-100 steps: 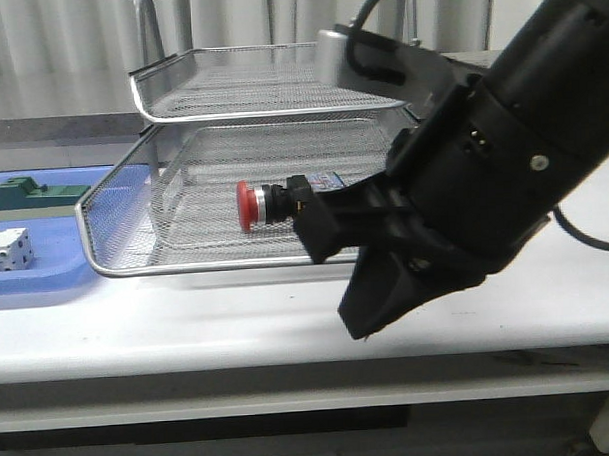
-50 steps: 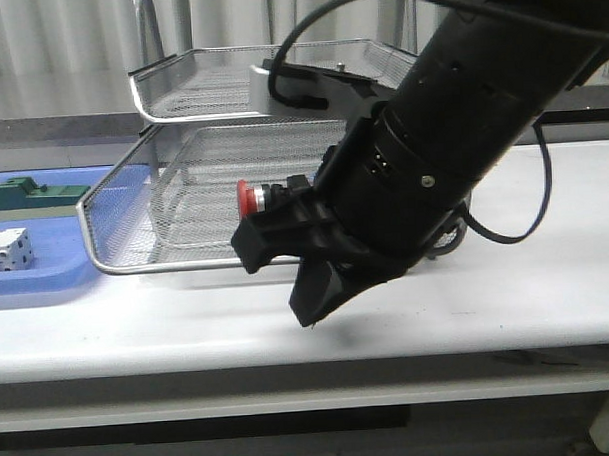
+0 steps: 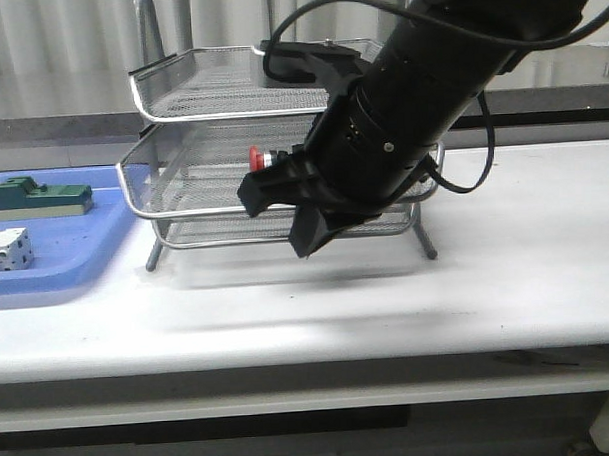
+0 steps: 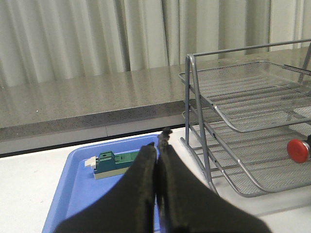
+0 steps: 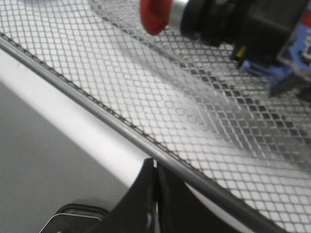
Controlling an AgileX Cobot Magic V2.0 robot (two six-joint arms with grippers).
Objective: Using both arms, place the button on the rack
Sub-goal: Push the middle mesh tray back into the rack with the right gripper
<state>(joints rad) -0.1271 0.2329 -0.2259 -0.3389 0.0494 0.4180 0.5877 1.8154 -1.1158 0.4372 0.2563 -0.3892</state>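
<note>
Rack first: the silver wire-mesh three-tier letter rack [image 3: 196,116] stands toward the back edge of the white desk [image 3: 506,271], about mid-width, on its own legs. In front of it the bulky black right arm [image 3: 439,73] reaches in from the right side, low and level with what looks like the middle tier, the sensible height for sliding a part in under the top tray. The flat blue plastic tray [image 3: 76,266] lies at the left edge, well apart from the work, with a green block [image 3: 38,197] and a small white block [image 3: 5,248] on it.

The red-capped push-button with its black body and blue rear block [image 3: 257,157] lies on its side on the mesh of that tier, cap toward the left edge. The placing looks done, I'd say.

The right gripper [image 5: 154,167] sits just outside the tier's front rim with its fingers pressed together and nothing between them, so the button is on the mesh alone (the wrist view is smeared). The left gripper [image 4: 158,145] hangs over the left end of the desk near the blue tray, fingers also closed on nothing, out of the way.

Half a second back the tray's front rim reached nearer the front edge and overlapped the blue tray. Now the mesh tray sits farther back, and the button shows higher.
</note>
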